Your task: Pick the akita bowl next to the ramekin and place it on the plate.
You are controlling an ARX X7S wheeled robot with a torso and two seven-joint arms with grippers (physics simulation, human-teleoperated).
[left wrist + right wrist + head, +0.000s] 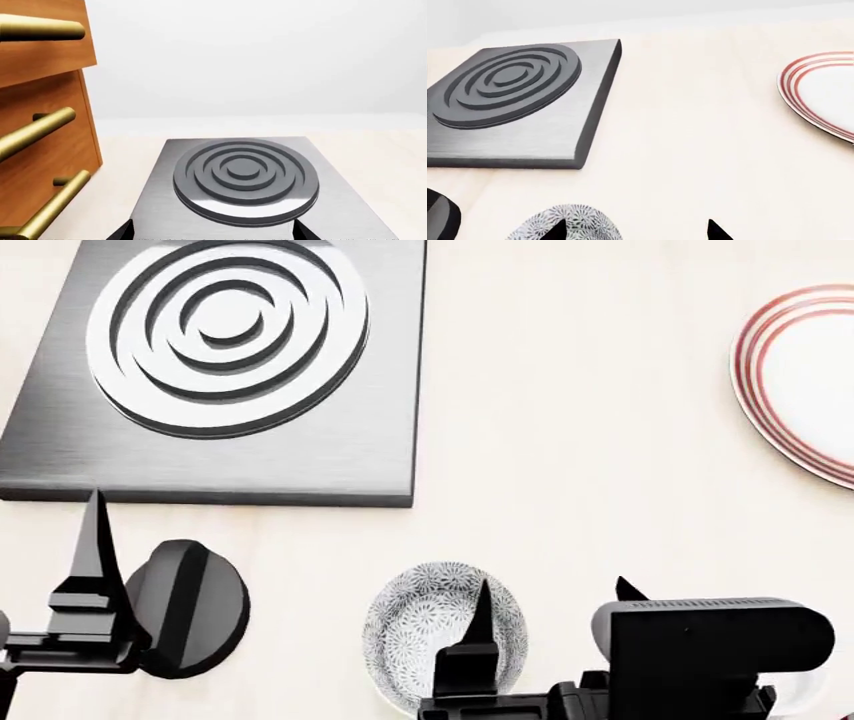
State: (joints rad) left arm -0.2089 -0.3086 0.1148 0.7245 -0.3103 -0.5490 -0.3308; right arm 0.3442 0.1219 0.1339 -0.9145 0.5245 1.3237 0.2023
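A grey-and-white floral akita bowl (414, 635) sits upright on the pale counter near the front edge of the head view, also low in the right wrist view as the bowl (584, 222). My right gripper (553, 587) (635, 231) is open and holds nothing. One of its fingers (481, 615) overlaps the bowl, and the gap between the fingers lies mostly over bare counter to the bowl's right. The red-ringed plate (801, 390) (824, 92) lies far right, cut off by the frame. My left gripper (213, 232) is open and empty over the burner slab's near edge. A white ramekin partly shows at the front right of the head view, mostly hidden behind my right arm.
A grey metal slab with a ringed burner (227, 335) (243, 175) (507, 82) lies at the back left. Wooden drawers with brass handles (47, 130) stand beside it. My right arm's black housing (714, 650) hides the counter at the front right.
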